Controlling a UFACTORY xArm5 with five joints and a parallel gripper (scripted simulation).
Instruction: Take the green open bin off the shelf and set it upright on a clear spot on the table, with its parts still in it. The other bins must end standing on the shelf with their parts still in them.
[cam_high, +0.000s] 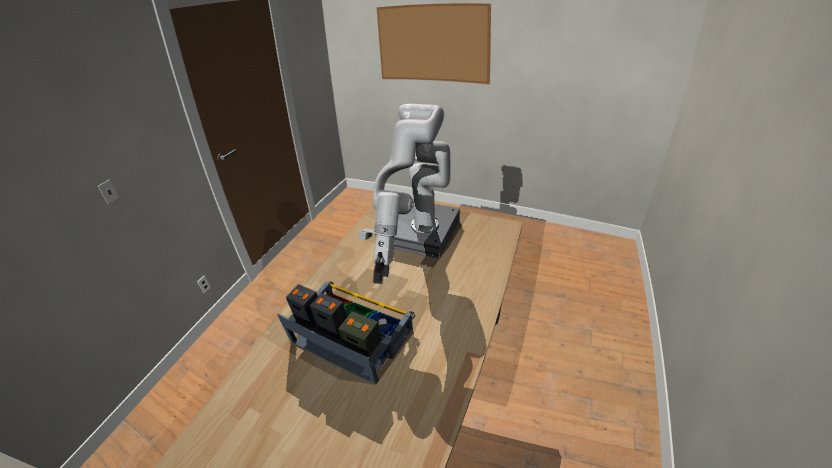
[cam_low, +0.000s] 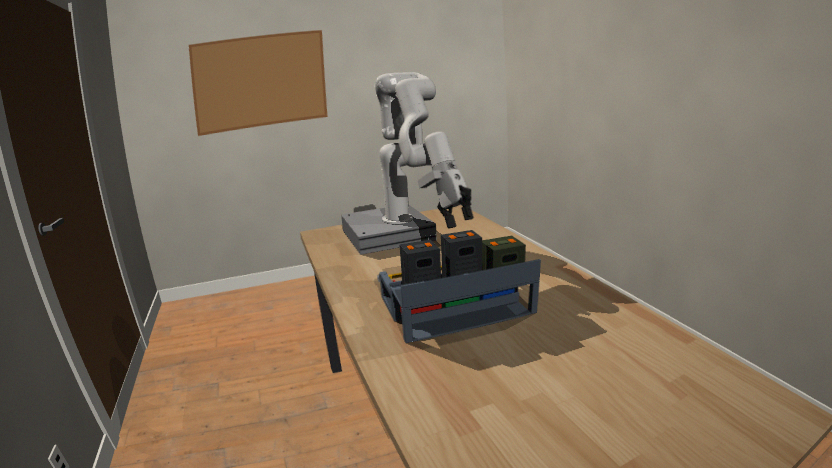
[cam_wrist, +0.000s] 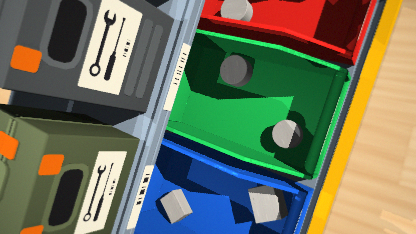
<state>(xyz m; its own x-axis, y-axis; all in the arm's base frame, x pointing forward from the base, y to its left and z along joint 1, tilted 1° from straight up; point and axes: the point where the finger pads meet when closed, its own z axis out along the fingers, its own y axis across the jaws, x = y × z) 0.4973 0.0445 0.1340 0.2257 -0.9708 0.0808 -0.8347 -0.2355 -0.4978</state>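
The green open bin sits in the grey shelf, between a red bin and a blue bin. It stands upright and holds two grey cylinders. In the top view only a small part of it shows behind the toolboxes. My gripper hangs open and empty in the air above the robot-side edge of the shelf, well clear of the bins. It also shows in the exterior view. Its fingers are out of the wrist view.
Two dark grey toolboxes and an olive toolbox stand on the shelf's upper level beside the bins. A yellow rail runs along the bins' open side. The blue bin holds grey blocks. The robot base stands at the table's far end.
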